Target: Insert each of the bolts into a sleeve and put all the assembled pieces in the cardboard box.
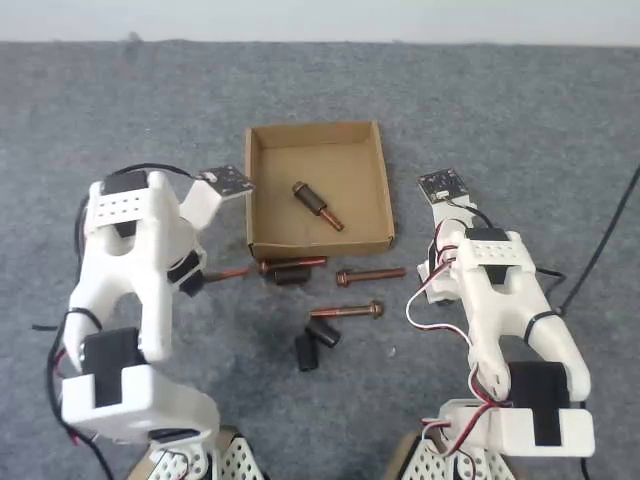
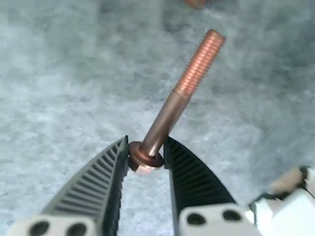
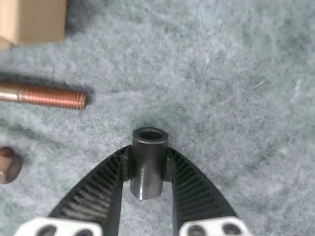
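Observation:
My left gripper point(image 2: 146, 156) is shut on the head of a copper bolt point(image 2: 183, 86), and the threaded shank sticks out over the grey carpet. In the high view that bolt point(image 1: 232, 271) pokes out to the left of the cardboard box point(image 1: 385, 190). My right gripper point(image 3: 147, 164) is shut on a black sleeve point(image 3: 147, 160), bore facing up. One assembled bolt and sleeve point(image 1: 317, 205) lies inside the box. In front of the box lie a bolt point(image 1: 298, 263) against a sleeve point(image 1: 290, 277), two more loose bolts point(image 1: 370, 274) point(image 1: 347, 311), and two black sleeves point(image 1: 323, 335) point(image 1: 305, 353).
A loose bolt's threaded end point(image 3: 51, 96) and another bolt's head point(image 3: 7, 166) lie close to my right gripper, with the box corner point(image 3: 32, 19) beyond. Grey carpet point(image 1: 520, 120) covers the table. Cables point(image 1: 600, 250) run at the right edge.

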You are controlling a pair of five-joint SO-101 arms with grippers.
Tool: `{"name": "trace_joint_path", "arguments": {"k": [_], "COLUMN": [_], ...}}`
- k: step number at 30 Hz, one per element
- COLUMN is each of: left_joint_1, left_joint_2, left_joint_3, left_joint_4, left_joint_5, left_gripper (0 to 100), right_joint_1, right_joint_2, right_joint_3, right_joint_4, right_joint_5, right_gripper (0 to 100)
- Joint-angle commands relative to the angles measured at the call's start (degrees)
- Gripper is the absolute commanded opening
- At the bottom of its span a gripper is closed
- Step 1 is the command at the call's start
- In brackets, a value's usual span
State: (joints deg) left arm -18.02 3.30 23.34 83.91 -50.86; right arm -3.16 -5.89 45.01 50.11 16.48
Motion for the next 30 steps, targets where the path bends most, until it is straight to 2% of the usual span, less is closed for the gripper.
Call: {"name": "trace_joint_path", "arguments": {"k": [1,4,10,14,19,21,24,27,30], "left_joint_1": [-2.46,-4.75,-5.54,-5.19,-7.12,-8.0,-8.18,-8.44,-7.91], "left_joint_2": [-0.53,-0.53,-1.23,-1.23,-1.23,-1.23,-2.9,-7.74,-15.47], "left_joint_3": [-2.86,-2.95,-2.95,-4.7,-7.87,-7.87,-6.9,-2.07,8.04], "left_joint_4": [-3.6,-5.36,-5.98,-5.27,-2.64,-2.11,-2.29,-4.22,-7.82], "left_joint_5": [-0.44,-0.44,0.62,10.29,34.55,40.79,42.37,42.64,42.64], "left_gripper": [8,15,15,15,14,9,0,1,1], "right_joint_1": [0.22,0.22,0.22,0.22,0.22,0.22,0.22,0.22,0.22], "right_joint_2": [-0.48,-0.48,-0.48,-0.48,-0.48,-0.48,-0.48,-0.48,-0.48], "right_joint_3": [-2.99,-2.99,-2.99,-2.99,-2.99,-2.99,-2.99,-2.99,-2.99], "right_joint_4": [-0.75,-0.84,-0.84,-0.84,-0.84,-0.84,-0.84,-0.84,-0.84], "right_joint_5": [-0.26,-0.26,-0.26,-0.26,-0.26,-0.26,-0.26,-0.26,-0.26], "right_gripper": [0.6,0.6,0.6,0.6,0.6,0.6,0.6,0.6,0.6]}}
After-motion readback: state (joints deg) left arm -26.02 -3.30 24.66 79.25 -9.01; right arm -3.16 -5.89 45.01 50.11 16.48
